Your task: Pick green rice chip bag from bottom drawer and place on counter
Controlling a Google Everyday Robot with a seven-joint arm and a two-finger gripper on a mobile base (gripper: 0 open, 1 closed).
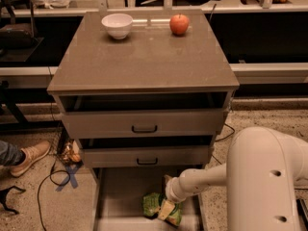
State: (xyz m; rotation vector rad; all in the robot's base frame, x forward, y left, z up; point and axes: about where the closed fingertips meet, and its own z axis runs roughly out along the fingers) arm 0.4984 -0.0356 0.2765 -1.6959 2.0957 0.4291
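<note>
Camera view: directly under our gripper (166, 207) lies the crumpled light-green foil rice chip bag (153, 205), in the shallow grey-brown bottom drawer (118, 200), ready for picking; whether it grips, we cannot tell.

One desk (144, 61) tops one cabinet with three drawers: one top drawer (96, 124), one middle drawer (106, 156) and one bottom drawer (118, 196). There are two black handles (144, 129), one on each upper drawer. Two things stand on the desk: one white bowl (117, 25) and one red apple (179, 24). The bottom drawer holds one green rice chip bag (154, 206). One robot arm (207, 177) reaches in and ends in one gripper (169, 201) — low in that drawer, right at the bag. On the floor at the left lie one tan shoe (30, 156) and one blue tape cross (67, 178).
</note>
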